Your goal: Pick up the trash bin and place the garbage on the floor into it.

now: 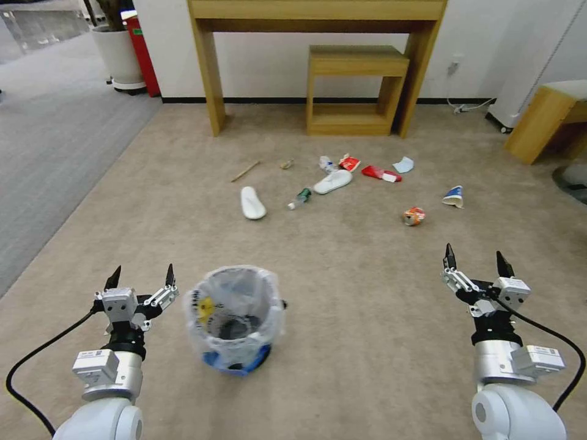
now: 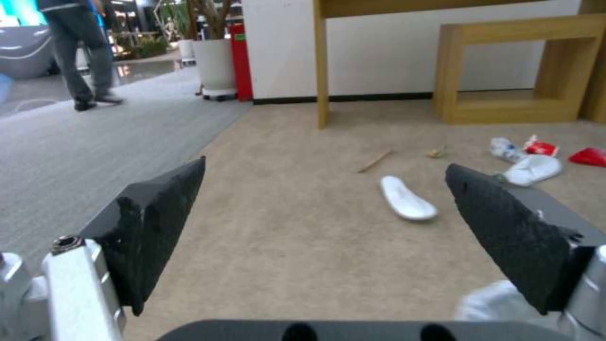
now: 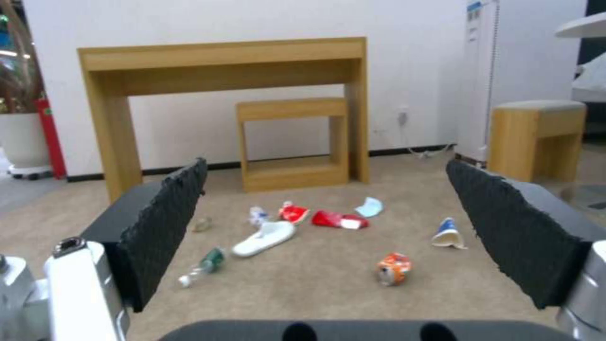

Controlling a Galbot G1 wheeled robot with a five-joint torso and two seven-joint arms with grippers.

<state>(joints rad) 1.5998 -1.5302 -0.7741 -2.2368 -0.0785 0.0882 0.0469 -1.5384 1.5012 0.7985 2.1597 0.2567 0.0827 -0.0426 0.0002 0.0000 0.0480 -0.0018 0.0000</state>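
The trash bin [image 1: 235,318], white and blue, lined with a crinkly clear bag, stands upright on the carpet near me. My left gripper [image 1: 141,278] hovers open just to its left, apart from it. My right gripper [image 1: 477,260] is open at the right, above bare carpet. The garbage lies scattered farther ahead: two white slippers [image 1: 252,202] [image 1: 333,181], a plastic bottle [image 1: 300,198], a wooden stick [image 1: 244,171], red wrappers [image 1: 380,173], a crushed orange can [image 1: 413,216], a blue-white paper cup [image 1: 454,197] and a light-blue mask [image 1: 403,164]. The right wrist view shows the can [image 3: 393,268] and cup [image 3: 448,233] between its fingers.
A tall wooden console [image 1: 318,12] with a small wooden shelf unit [image 1: 354,88] under it stands against the far wall. A wooden stool [image 1: 544,119] sits at the right, a white planter [image 1: 119,55] and a red extinguisher at the back left. Open carpet lies between me and the litter.
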